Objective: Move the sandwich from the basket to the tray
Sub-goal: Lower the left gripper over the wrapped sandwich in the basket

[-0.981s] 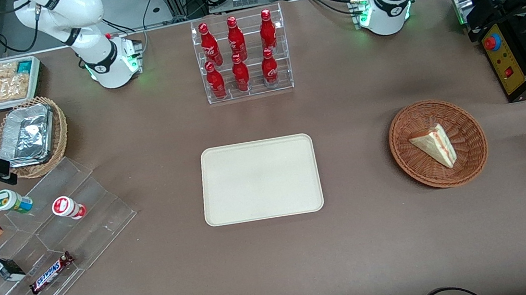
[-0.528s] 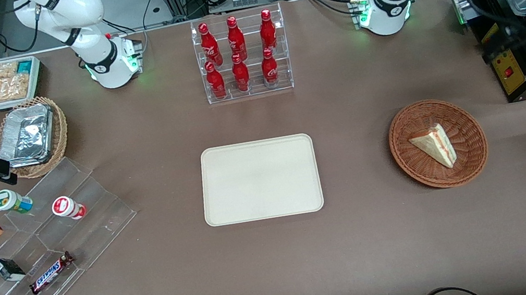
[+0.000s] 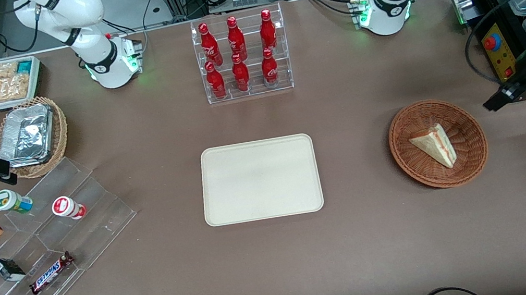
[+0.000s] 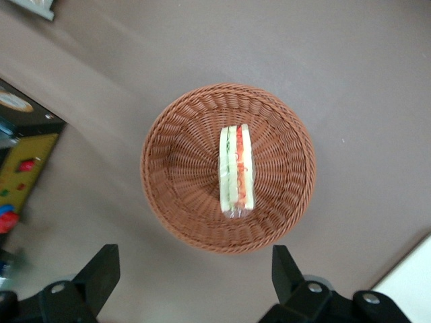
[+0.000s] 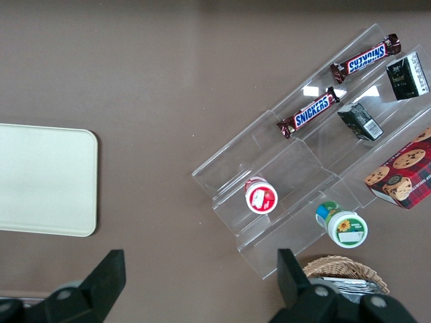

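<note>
Hanging above the table with its two black fingers [image 4: 101,272] spread wide and nothing between them, the gripper [image 4: 192,276] of the working left arm looks straight down on the basket [image 4: 227,167]. In the front view the gripper [image 3: 498,99] shows as a dark tip at the end of the white wrist, raised above the table just beside the basket [image 3: 438,143] on the side toward the working arm's end, and apart from its rim.

Taking the basket as the landmark: the sandwich [image 4: 236,170] lies in it, near the middle of the woven floor, resting on its side so that the pale bread and the red and green filling edge face up. In the front view the sandwich [image 3: 434,145] is a cream wedge with its red-lined edge toward the working arm's end of the table. Nothing touches it.

The tray [image 3: 259,179] lies flat on the brown table [image 3: 361,237], well apart from the basket toward the parked arm's end, and carries nothing. A corner of the tray [image 4: 411,282] also shows in the left wrist view, near the basket.

Farther from the front camera than the basket, a clear rack of red bottles [image 3: 241,56] stands near the middle of the table. A black control box [image 3: 501,51] with a red button sits close to the basket at the working arm's end.
</note>
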